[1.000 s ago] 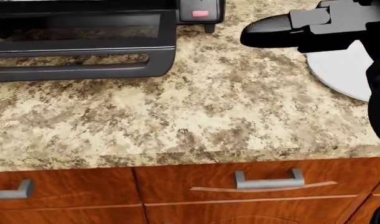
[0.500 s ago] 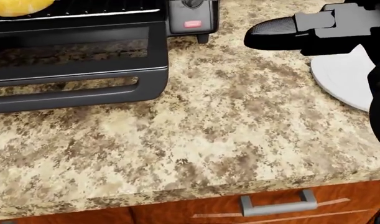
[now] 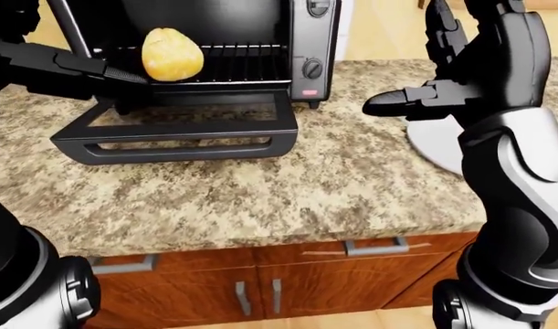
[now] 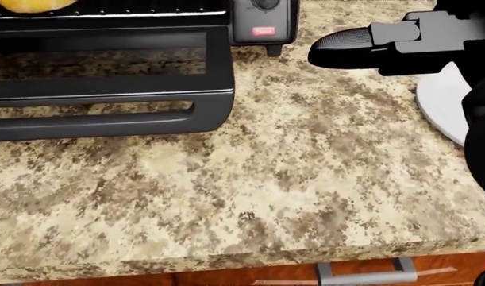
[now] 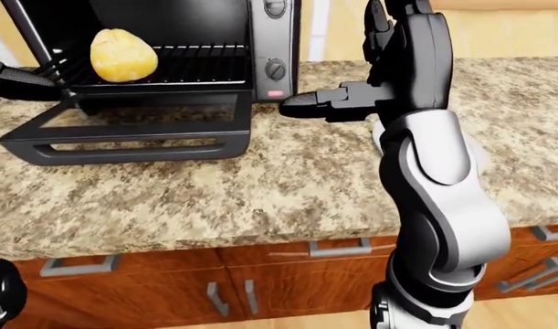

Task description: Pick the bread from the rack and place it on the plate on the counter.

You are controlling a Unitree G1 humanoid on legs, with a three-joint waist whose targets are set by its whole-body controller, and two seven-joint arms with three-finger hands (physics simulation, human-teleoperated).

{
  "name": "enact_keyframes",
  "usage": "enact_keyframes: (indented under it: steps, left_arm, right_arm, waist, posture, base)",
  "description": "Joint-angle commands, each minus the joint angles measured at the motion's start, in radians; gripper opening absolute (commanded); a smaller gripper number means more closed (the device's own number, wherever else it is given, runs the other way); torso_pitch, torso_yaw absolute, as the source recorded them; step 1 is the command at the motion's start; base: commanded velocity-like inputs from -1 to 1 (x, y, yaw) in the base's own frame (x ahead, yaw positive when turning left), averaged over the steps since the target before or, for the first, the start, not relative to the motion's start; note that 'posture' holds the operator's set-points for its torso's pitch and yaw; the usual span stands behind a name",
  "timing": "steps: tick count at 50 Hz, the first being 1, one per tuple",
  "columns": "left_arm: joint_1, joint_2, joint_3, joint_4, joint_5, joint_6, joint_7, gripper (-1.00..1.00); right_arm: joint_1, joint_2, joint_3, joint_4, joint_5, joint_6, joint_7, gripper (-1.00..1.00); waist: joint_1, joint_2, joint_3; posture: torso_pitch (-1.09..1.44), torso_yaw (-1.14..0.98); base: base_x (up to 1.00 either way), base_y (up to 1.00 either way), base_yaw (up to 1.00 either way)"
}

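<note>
The bread (image 3: 173, 53), a yellow rounded loaf, sits on the wire rack (image 3: 233, 65) inside the open toaster oven at the left-eye view's top left. Only its lower edge shows in the head view (image 4: 34, 6). My left hand (image 3: 123, 74) reaches in from the left with open fingers, its tips just left of and below the bread, not closed on it. My right hand (image 3: 388, 104) is open and empty, held above the counter right of the oven. The white plate (image 3: 436, 142) lies on the counter just under and right of that hand.
The oven's black door (image 3: 183, 127) hangs open, flat over the granite counter (image 3: 288, 192). The oven's control panel with knobs (image 3: 312, 41) is at its right side. Wooden drawers with metal handles (image 3: 377, 247) run below the counter edge.
The camera has tilted up and shifted: the drawers mostly dropped out of the head view and the bread's edge came in at the top left. My right hand keeps its place in the picture.
</note>
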Motion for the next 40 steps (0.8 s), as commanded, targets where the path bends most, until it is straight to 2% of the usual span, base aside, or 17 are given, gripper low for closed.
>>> enact_keyframes:
  steps: [1,7,26,33,40]
  left_arm:
    - [-0.046,-0.001,0.019,0.002,0.003,-0.021,0.011,1.0]
    - [-0.043,-0.022,0.018,0.065,-0.016,-0.074,0.024,1.0]
    - [-0.148,-0.065,-0.059,0.442,0.015,-0.346,0.027,1.0]
    - [-0.171,-0.099,-0.042,0.548,0.0,-0.397,0.048,1.0]
    - [-0.172,-0.098,-0.057,0.629,0.0,-0.449,0.058,1.0]
  right_arm:
    - [-0.026,-0.007,-0.007,-0.02,-0.002,-0.027,-0.003,1.0]
    - [-0.015,-0.008,-0.011,-0.028,0.0,-0.026,-0.004,1.0]
    - [-0.019,-0.028,-0.024,-0.02,0.012,-0.025,-0.004,1.0]
    - [-0.007,-0.027,-0.025,-0.025,0.016,-0.031,-0.009,1.0]
    - [0.006,-0.027,-0.027,-0.031,0.012,-0.033,-0.007,1.0]
  waist:
    - [-0.001,0.006,-0.024]
    - [0.002,0.007,-0.022]
    - [0.011,0.002,-0.028]
    - [0.011,0.003,-0.034]
    - [0.009,0.003,-0.039]
  posture:
    - [0.0,0.0]
    - [0.0,0.0]
    - [0.0,0.0]
    - [0.0,0.0]
    - [0.0,0.0]
  base:
    - [0.0,0.0,0.0]
    - [0.0,0.0,0.0]
    - [0.0,0.0,0.0]
    - [0.0,0.0,0.0]
    - [0.0,0.0,0.0]
